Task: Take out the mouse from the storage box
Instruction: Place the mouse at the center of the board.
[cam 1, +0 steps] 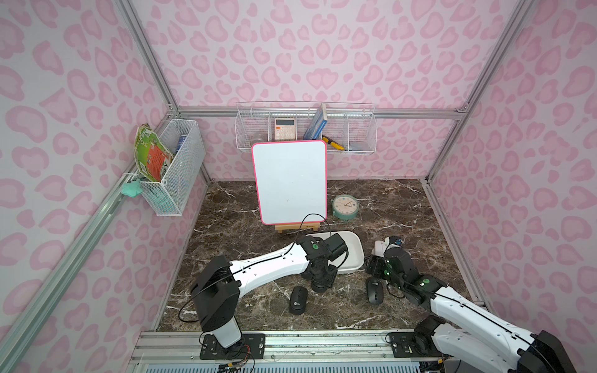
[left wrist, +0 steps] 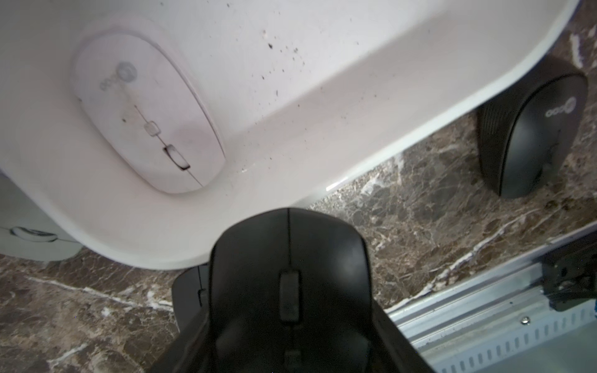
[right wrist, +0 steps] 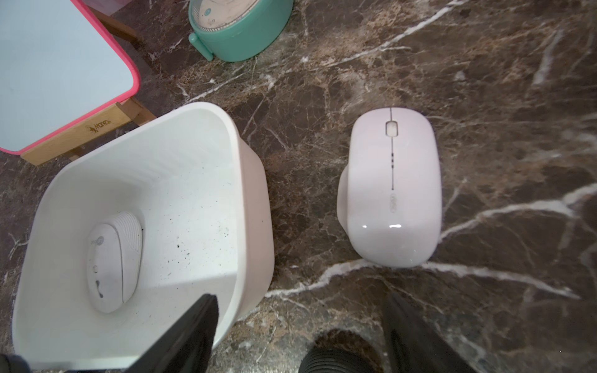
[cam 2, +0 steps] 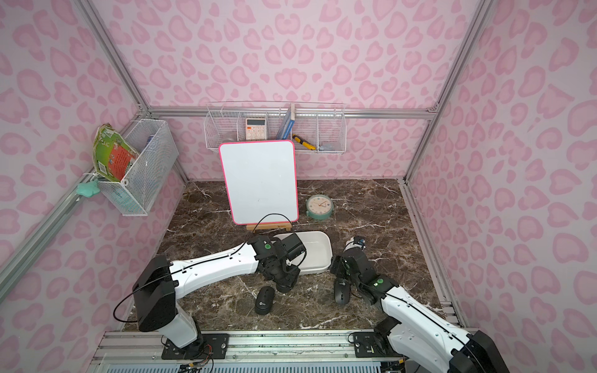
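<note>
- Just outside the front rim of the storage box point(cam 1: 355, 255), over the worktop point(cam 1: 245, 232), we see the left jaws clamped on a black mouse point(left wrist: 287, 274).
- Inside the box, one white mouse point(right wrist: 111, 261) lies flat on its floor.
- We see the right jaws spread wide and empty, above the worktop near a second white mouse point(right wrist: 391, 193).

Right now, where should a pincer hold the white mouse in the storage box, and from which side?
Grip the white mouse across its two long flanks, near the middle, coming straight down. It lies flat, buttons up, on the floor of the storage box; the walls block a sideways approach, and floor shows beside both flanks, so there is probably room.
</note>
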Controlling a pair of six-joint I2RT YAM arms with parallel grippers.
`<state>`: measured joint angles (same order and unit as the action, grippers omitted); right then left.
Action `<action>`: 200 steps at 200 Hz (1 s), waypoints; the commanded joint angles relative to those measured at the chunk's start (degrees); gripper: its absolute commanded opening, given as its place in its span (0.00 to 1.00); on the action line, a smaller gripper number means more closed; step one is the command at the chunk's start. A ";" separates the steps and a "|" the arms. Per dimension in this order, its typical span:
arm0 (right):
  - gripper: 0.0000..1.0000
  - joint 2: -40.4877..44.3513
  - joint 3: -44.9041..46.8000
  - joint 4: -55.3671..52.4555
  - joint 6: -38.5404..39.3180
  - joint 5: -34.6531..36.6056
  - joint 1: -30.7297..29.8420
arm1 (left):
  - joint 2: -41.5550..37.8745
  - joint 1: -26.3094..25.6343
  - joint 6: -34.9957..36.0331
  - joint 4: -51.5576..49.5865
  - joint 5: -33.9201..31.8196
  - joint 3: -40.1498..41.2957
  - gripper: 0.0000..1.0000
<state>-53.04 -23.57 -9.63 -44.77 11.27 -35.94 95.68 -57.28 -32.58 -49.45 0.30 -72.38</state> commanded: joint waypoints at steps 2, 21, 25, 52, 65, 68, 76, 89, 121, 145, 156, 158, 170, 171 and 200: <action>0.82 -0.40 -0.86 1.66 0.82 -0.37 0.08 | -1.15 -2.08 0.50 3.17 0.95 2.89 0.52; 0.82 -0.65 -0.42 2.47 0.81 -0.36 0.05 | -0.38 -3.75 0.15 6.19 1.97 4.64 0.52; 0.82 -0.78 -0.42 2.50 0.83 -0.39 0.03 | 0.02 -4.02 0.06 6.58 1.99 4.66 0.52; 0.82 -1.37 -0.83 1.99 0.86 -1.06 0.06 | 2.47 -5.86 -0.47 8.00 1.88 4.62 0.52; 0.82 -1.24 -0.74 1.96 1.05 -0.85 0.09 | 3.50 -6.81 -0.38 7.89 1.39 4.54 0.51; 0.82 -1.20 -0.69 1.84 1.09 -0.81 0.08 | 3.81 -7.02 -0.38 7.79 1.23 4.53 0.51; 0.82 -1.11 -0.72 1.64 1.15 -0.99 0.09 | 4.19 -7.47 -0.46 7.82 1.21 4.57 0.52; 0.82 -0.75 -0.54 1.48 1.13 -0.77 0.07 | 5.01 -7.84 -0.47 8.24 1.70 4.77 0.51; 0.82 0.30 0.14 1.63 0.66 -0.71 0.11 | 5.99 -8.39 -0.71 8.81 1.82 4.69 0.52; 0.82 0.96 0.64 1.72 0.40 -0.46 0.13 | 6.97 -8.40 -0.90 8.53 1.47 4.46 0.53; 0.82 1.03 0.60 1.59 0.39 -0.43 0.13 | 6.90 -8.43 -1.19 8.52 1.38 4.48 0.56; 0.82 1.12 0.56 1.44 0.39 -0.52 0.10 | 6.83 -8.41 -1.24 8.57 1.38 4.52 0.57; 0.82 1.00 0.20 1.19 0.58 -0.63 0.13 | 6.92 -8.39 -1.35 8.82 1.33 4.94 0.62; 0.82 1.00 0.15 1.19 0.57 -0.63 0.15 | 6.90 -8.38 -1.35 8.83 1.31 4.95 0.63; 0.82 0.94 0.00 1.15 0.74 -0.26 0.12 | 6.54 -8.46 -1.61 8.76 0.69 5.04 0.74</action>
<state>-52.12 -22.98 -8.75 -44.18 10.28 -35.79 102.56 -65.69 -33.52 -40.42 2.02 -67.37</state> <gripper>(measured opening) 0.822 0.694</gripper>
